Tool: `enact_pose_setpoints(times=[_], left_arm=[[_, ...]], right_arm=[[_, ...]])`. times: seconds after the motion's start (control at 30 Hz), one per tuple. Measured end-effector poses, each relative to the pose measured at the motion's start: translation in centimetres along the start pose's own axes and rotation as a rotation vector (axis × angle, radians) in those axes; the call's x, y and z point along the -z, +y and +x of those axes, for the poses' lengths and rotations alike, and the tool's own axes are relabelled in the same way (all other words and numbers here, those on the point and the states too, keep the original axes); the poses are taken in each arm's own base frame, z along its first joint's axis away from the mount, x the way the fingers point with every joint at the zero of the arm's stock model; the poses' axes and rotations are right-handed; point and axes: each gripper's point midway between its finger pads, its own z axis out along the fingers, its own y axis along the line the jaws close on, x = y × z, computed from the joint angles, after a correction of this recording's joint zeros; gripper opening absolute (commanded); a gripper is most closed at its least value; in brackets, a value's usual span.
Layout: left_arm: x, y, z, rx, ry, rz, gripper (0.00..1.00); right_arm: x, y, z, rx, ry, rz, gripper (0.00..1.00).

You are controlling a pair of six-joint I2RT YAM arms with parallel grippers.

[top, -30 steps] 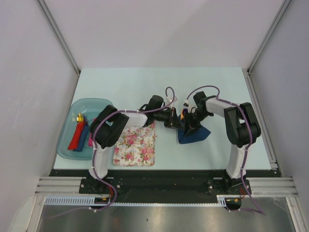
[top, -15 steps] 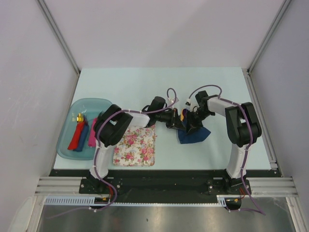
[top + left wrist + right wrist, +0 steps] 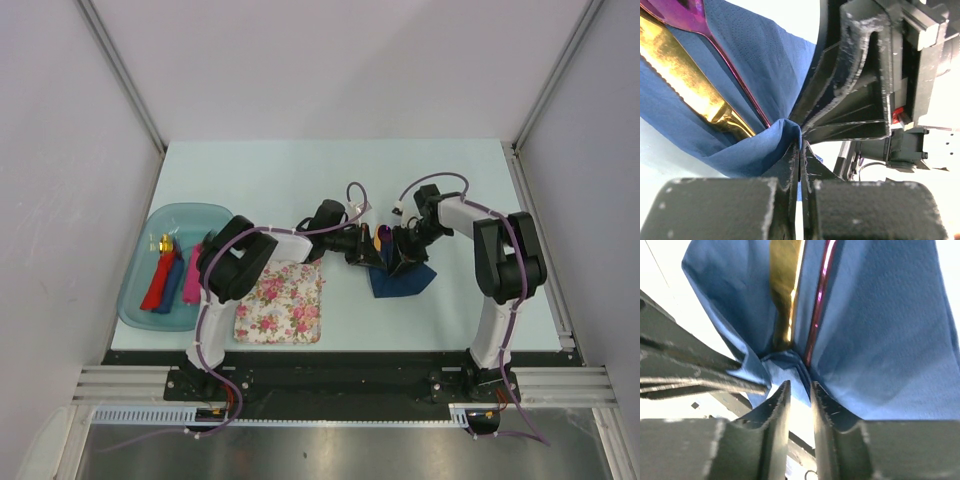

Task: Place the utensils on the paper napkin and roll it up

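Out toward the middle of the counter (image 3: 300, 180), the two arms meet tip to tip over the paper napkin (image 3: 405, 282), which lies rumpled, just right of centre. The left claw (image 3: 799, 150) is clenched, its fingers pressed flat together on a gathered fold of the navy paper. The right claw (image 3: 798, 390) faces it from the other side with its fingers a narrow way apart. Light shows through the gap and nothing is clamped in it. The bunched fold sits just ahead of its tips.

On the napkin lie the gold knife (image 3: 685, 75) and the purple spoon (image 3: 685, 15), side by side and nearly parallel. Their handle ends run down into the pinched fold, where the paper wraps up around them. The knife's edge is serrated. The spoon's thin handle lies just beside it, between the knife and the wider spread of paper.

Left of the napkin, apart from it, a floral mat (image 3: 280, 300) lies flat near the front edge, partly under the left arm. Farther left is a clear blue tray (image 3: 150, 315) holding a red piece (image 3: 157, 285), a blue piece (image 3: 172, 283) and a pink piece (image 3: 190, 285) close together.
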Motion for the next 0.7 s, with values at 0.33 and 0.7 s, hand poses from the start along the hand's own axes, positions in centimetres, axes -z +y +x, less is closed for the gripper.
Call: enact_pose_setpoints(times=[0.33, 0.7], left_arm=[[0.0, 0.1, 0.0, 0.002, 0.001, -0.001, 0.00], [-0.1, -0.1, -0.3, -0.005, -0.004, 0.003, 0.00]], right_arm=[[1.4, -0.8, 0.8, 0.032, 0.005, 0.007, 0.39], [0.9, -1.4, 2.2, 0.060, 0.041, 0.007, 0.28]])
